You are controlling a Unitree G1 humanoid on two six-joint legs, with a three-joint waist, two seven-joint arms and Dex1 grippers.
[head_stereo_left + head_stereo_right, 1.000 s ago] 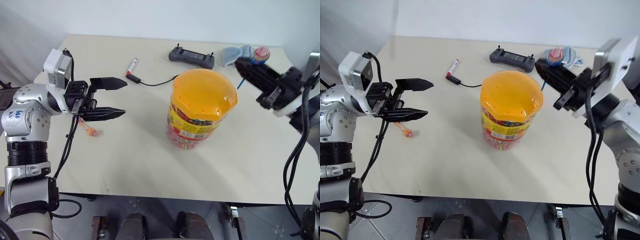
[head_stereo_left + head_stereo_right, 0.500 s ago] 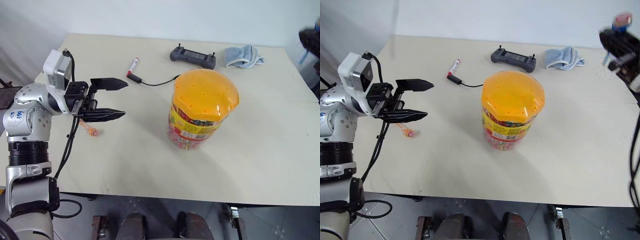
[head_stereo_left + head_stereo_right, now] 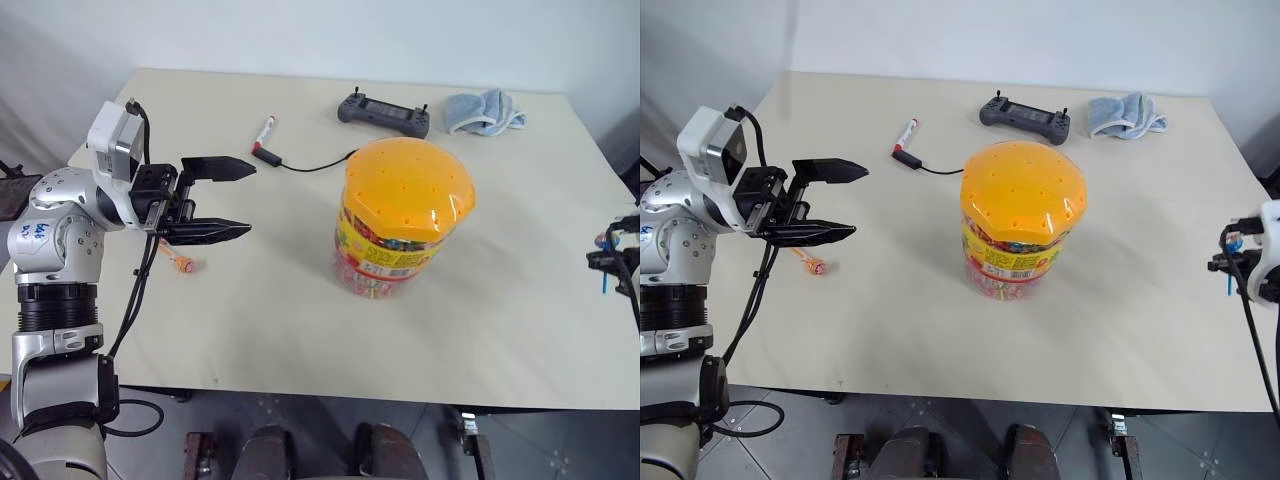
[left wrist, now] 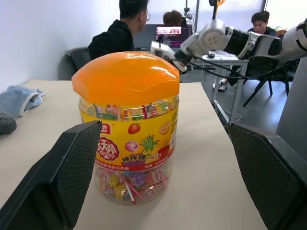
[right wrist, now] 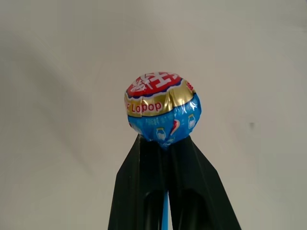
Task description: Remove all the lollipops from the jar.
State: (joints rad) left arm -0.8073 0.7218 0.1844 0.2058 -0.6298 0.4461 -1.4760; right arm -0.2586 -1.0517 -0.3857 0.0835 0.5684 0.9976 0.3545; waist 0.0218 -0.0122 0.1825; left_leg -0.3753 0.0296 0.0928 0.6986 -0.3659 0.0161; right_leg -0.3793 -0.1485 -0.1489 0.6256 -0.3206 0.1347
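The jar (image 3: 405,215), a clear cylinder with an orange domed lid and a yellow label, stands upright in the middle of the table with colourful candies inside. My left gripper (image 3: 250,197) hangs open to its left, pointing at it, with nothing between its fingers. Below that gripper an orange lollipop (image 3: 178,262) lies on the table. My right gripper (image 5: 162,143) is shut on the stick of a blue-red lollipop (image 5: 162,112), whose wrapped head sits just past the fingertips. That right gripper (image 3: 603,258) is low at the table's right edge, far from the jar.
At the back of the table (image 3: 500,330) lie a red-and-white marker pen (image 3: 265,131), a black cable (image 3: 310,165), a dark handheld controller (image 3: 384,111) and a blue cloth (image 3: 485,110). Several people (image 4: 120,28) sit at desks beyond the table.
My right gripper has carried the blue-red lollipop from beside the jar's lid out to the right and down to the table's right edge. The left gripper and the jar have not moved.
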